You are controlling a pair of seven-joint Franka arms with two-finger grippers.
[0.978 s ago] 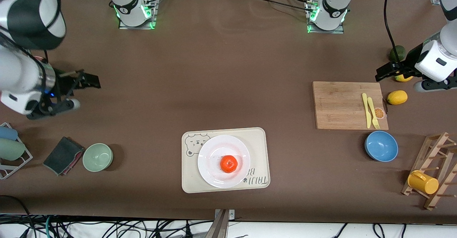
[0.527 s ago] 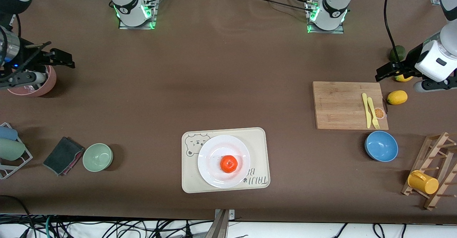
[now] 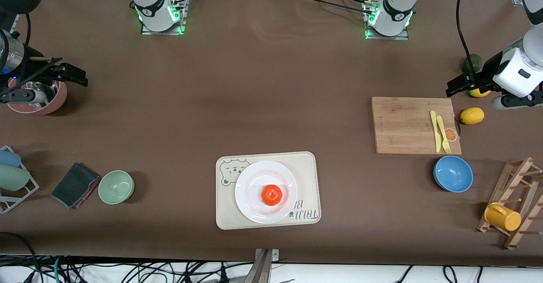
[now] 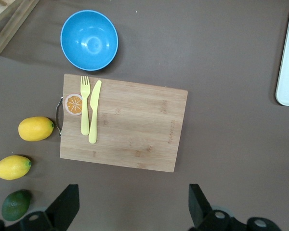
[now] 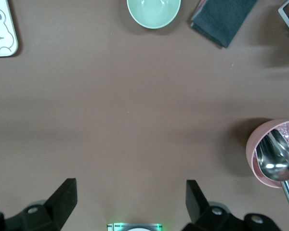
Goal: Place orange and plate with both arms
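Table, front view: a long brown table carries everything, with the arm bases along its edge farthest from the front camera.
Plate, front view: the white plate lies on the cream bear-print tray, at the middle of the table, close to the front camera.
Orange, front view: the orange sits on the plate, touching it, a little off its centre.
Grippers, front view: the right gripper hangs beside the pink bowl; the left gripper hangs near the cutting board. Both are well apart from the plate.
Left wrist view: the left gripper has its fingers spread wide, empty, over bare table just beside the board with the yellow fork and knife.
Right wrist view: the right gripper is also spread wide and empty; the pink bowl holds a metal scoop.
Step, my judgement: placing looks finished, and the left arm is parked while the right still moves slowly. To end well, keep the arms high and away from the tray, so nothing pushes the plate.
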